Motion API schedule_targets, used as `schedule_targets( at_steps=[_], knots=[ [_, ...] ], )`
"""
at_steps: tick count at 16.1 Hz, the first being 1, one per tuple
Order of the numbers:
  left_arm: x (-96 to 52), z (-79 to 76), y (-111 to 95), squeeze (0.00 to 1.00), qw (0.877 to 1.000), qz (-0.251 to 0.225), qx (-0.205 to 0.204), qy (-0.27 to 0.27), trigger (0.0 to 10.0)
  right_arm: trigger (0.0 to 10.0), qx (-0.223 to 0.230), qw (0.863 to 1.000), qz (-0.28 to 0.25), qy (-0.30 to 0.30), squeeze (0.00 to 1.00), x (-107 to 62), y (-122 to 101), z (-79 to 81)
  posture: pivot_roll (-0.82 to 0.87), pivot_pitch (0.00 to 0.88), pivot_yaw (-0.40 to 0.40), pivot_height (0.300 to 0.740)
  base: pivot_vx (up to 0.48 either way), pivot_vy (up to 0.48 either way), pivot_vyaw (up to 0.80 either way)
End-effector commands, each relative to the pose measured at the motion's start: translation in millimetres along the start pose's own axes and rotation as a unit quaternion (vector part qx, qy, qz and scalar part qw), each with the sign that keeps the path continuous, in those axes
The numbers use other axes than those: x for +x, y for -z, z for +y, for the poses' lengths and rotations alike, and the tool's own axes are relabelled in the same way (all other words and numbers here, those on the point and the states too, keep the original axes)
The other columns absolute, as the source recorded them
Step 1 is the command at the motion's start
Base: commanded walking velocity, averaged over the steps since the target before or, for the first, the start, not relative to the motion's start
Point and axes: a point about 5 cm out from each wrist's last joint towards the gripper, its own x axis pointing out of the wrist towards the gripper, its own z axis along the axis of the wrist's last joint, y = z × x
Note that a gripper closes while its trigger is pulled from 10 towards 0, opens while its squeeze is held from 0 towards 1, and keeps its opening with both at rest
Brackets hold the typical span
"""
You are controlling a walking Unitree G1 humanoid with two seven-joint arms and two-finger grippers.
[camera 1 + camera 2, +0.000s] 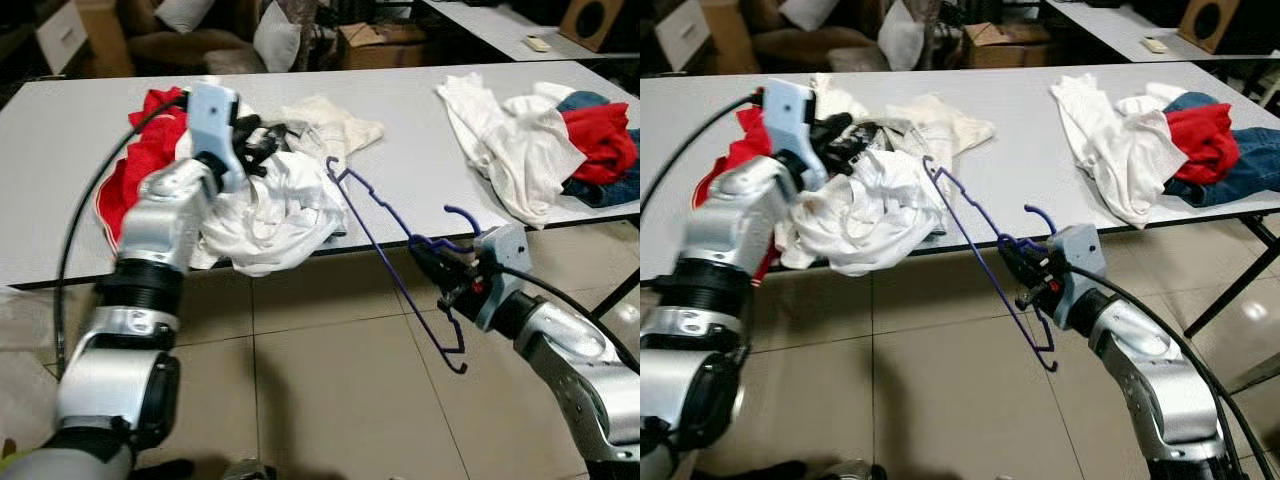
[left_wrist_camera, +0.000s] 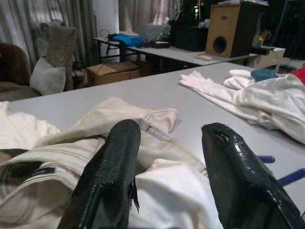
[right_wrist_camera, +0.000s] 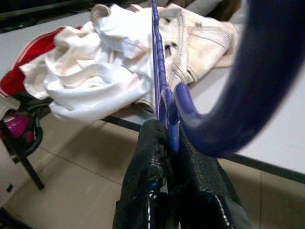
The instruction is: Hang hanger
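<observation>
A thin purple plastic hanger (image 1: 385, 240) hangs in the air off the table's front edge, tilted, its far tip over the white garment. My right gripper (image 1: 432, 262) is shut on its neck just below the hook (image 3: 167, 112). The left gripper (image 1: 262, 142) hovers over a crumpled white garment (image 1: 270, 215) on the grey table (image 1: 400, 120); its fingers (image 2: 112, 167) stand open with nothing between them above the cloth.
A red garment (image 1: 135, 160) and a cream one (image 1: 330, 125) lie beside the white heap. At the table's right end sits another pile of white, red and blue clothes (image 1: 560, 140). Tiled floor (image 1: 330, 390) lies in front; boxes and a sofa stand behind.
</observation>
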Motion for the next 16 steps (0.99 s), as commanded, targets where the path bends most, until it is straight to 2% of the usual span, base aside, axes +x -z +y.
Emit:
schedule_targets(
  at_steps=[1,3,4,5,6,9,10,13,15,16],
  knots=[
    [-8.3,3.7,3.2,0.0,1.0,0.013,0.018,0.009,10.0,10.0,-0.003,1.0,-0.006,0.009,0.0,1.0,-2.4,-4.6,-0.1,0.0,-0.004,0.74,0.0,0.0,0.0],
    [-23.5,1.1,13.1,0.0,0.994,0.048,0.081,0.053,10.0,10.0,0.005,1.0,-0.012,0.011,0.0,0.1,-3.6,-7.3,-0.1,0.0,-0.008,0.74,0.0,0.0,0.0],
    [-37.7,-4.0,26.9,0.0,0.984,0.097,0.123,0.084,10.0,10.0,0.007,1.0,-0.014,0.014,0.0,-2.6,-3.9,-10.3,-0.1,0.0,-0.01,0.74,0.0,0.0,0.0],
    [-47.8,-5.1,38.6,0.0,0.978,0.137,0.13,0.084,10.0,10.0,0.007,1.0,-0.013,0.015,0.0,-4.3,-3.0,-12.2,-0.09,0.0,-0.01,0.74,0.0,0.0,0.0],
    [-55.5,-3.7,48.5,0.0,0.976,0.167,0.12,0.065,10.0,10.0,0.006,1.0,-0.012,0.015,0.0,-4.8,-2.4,-13.1,-0.09,0.0,-0.011,0.74,0.0,0.0,0.0],
    [-63.9,0.5,62.2,0.0,0.972,0.205,0.118,0.018,10.0,10.0,0.006,1.0,-0.014,0.008,0.0,-4.8,-3.4,-11.0,-0.09,0.0,-0.013,0.74,0.0,0.0,0.0],
    [-65.6,-0.8,68.4,0.0,0.971,0.217,0.104,0.008,10.0,10.0,0.007,1.0,-0.014,0.0,0.0,-4.6,-3.4,-8.4,-0.09,0.0,-0.014,0.74,0.0,0.0,0.0],
    [-62.9,-6.1,70.6,0.0,0.979,0.202,0.039,-0.002,10.0,10.0,0.006,1.0,-0.014,-0.003,0.0,-4.2,-2.7,-7.1,-0.09,0.0,-0.012,0.74,0.0,0.0,0.0],
    [-57.1,-7.2,71.8,0.0,0.983,0.178,-0.044,-0.016,10.0,10.0,0.006,1.0,-0.015,-0.005,0.0,-4.3,-2.8,-6.4,-0.1,0.0,-0.009,0.74,0.0,0.0,0.0],
    [-55.9,-7.4,71.7,0.0,0.983,0.169,-0.068,-0.017,10.0,10.0,0.006,1.0,-0.015,-0.005,0.0,-4.5,-2.7,-6.1,-0.1,0.0,-0.009,0.74,0.0,0.0,0.0]
  ],
)
